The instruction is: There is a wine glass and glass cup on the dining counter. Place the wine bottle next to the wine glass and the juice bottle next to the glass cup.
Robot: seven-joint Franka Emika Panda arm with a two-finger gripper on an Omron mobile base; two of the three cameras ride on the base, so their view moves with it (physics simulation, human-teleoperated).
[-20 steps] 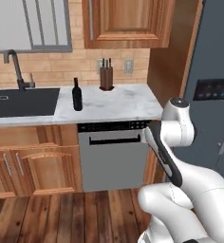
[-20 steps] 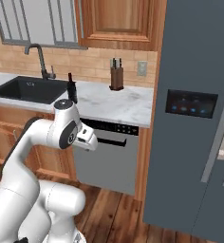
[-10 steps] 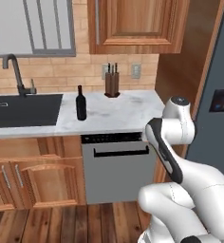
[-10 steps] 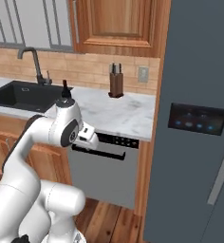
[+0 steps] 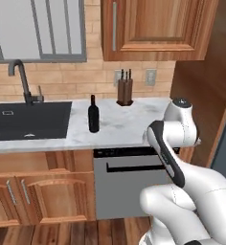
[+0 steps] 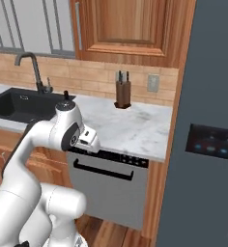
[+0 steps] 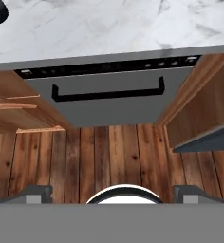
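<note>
We judge the wine bottle (image 5: 93, 114) heavy, slick and breakable, so our spread, empty end effector (image 7: 112, 192) should grip its body

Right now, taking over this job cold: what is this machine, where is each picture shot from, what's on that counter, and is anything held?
It is a white robot arm on a driving base in a simulated kitchen. Two pictures come from cameras on the base, behind the arm to its left and right. The third looks along the gripper, here down at the dishwasher and wooden floor.

On the marble counter stand the wine bottle, beside the black sink, and a knife block at the wall.

The gripper is open and holds nothing. Its fingertips sit far apart.
</note>
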